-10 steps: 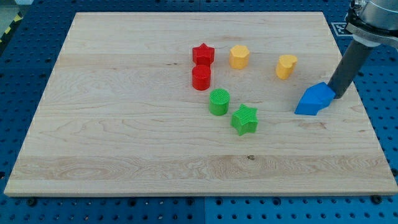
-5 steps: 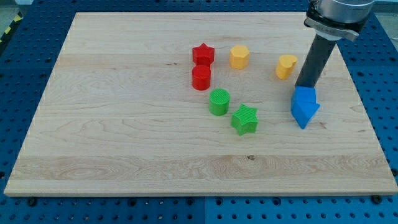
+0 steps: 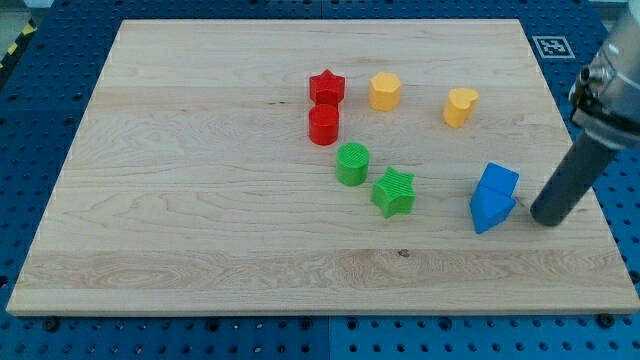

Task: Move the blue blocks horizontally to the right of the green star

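The green star [image 3: 394, 192] sat a little right of the board's centre. The two blue blocks [image 3: 493, 197], touching one another, lay level with it toward the right edge, so the placing step looked nearly finished. My tip [image 3: 547, 219] rested just beside them on their right, near that edge; there were no jaws to report. Next, I judged, only a slight nudge or withdrawal was needed
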### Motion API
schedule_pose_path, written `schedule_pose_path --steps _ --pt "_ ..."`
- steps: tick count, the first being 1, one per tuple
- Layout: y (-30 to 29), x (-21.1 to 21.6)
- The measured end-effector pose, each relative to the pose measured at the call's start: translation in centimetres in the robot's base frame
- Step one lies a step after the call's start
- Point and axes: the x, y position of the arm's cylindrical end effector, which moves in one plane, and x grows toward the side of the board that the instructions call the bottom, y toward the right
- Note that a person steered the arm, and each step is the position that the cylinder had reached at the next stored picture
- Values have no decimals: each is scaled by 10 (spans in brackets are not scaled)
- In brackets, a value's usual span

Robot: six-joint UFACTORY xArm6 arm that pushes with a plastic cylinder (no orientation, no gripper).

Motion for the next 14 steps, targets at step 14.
schedule_pose_path --steps 14 --pt "1 -77"
